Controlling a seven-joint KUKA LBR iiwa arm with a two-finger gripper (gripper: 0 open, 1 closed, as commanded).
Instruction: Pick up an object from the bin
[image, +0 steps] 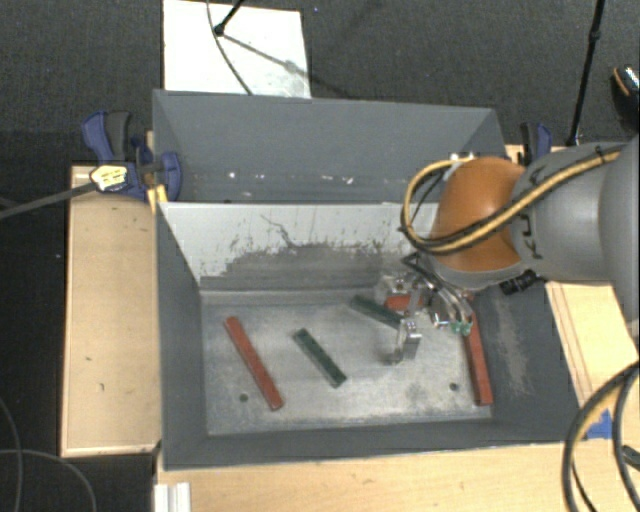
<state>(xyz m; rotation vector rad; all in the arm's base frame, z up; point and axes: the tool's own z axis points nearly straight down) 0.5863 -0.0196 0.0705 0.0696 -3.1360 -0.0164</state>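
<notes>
My gripper (405, 342) hangs low over the right half of the bin floor, under the orange wrist cover. A short dark green bar (372, 311) juts out leftward from beside the gripper's body, its right end hidden behind it. Whether the gripper touches that bar I cannot tell. A red-brown stick (478, 366) lies lengthwise along the bin's right wall, just right of the gripper. A second dark green bar (319, 357) lies slanted on the floor left of the gripper.
A longer red-brown stick (252, 363) lies slanted near the bin's left wall. The arm comes in from the right and covers the bin's back right corner.
</notes>
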